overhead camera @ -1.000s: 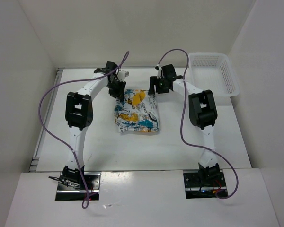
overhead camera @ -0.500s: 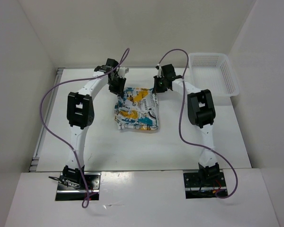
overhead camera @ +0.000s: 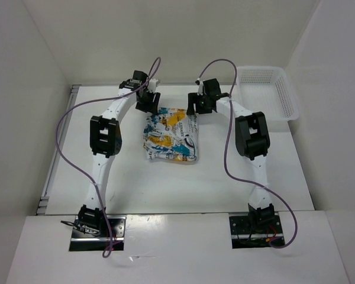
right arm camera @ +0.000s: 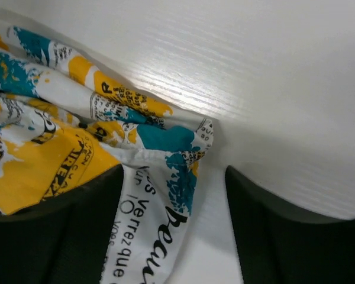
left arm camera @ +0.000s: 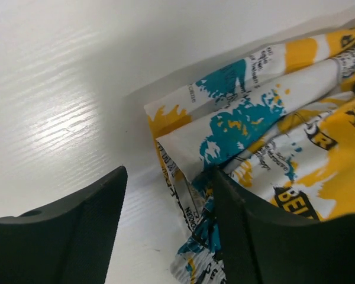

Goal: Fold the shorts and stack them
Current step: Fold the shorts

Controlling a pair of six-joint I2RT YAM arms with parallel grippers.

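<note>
The shorts (overhead camera: pixel 170 135), white with teal, yellow and black print, lie bunched in a folded bundle mid-table. My left gripper (overhead camera: pixel 149 106) hangs over their far left corner and my right gripper (overhead camera: pixel 194 107) over their far right corner. In the left wrist view the left gripper (left arm camera: pixel 168 236) is open; the shorts' edge (left arm camera: pixel 192 207) lies between the jaws against the right finger (left arm camera: pixel 266 236), while the left finger stands apart over bare table. In the right wrist view the right gripper (right arm camera: pixel 174 231) is open, with a corner of the shorts (right arm camera: pixel 165 201) lying loose between its fingers.
A white mesh basket (overhead camera: pixel 287 97) stands at the far right of the table. The white back wall rises close behind both grippers. Purple cables arc over both arms.
Both grippers have opened and let go of the shorts' far edge. The bundle now lies slightly farther back and shorter than a second ago.
</note>
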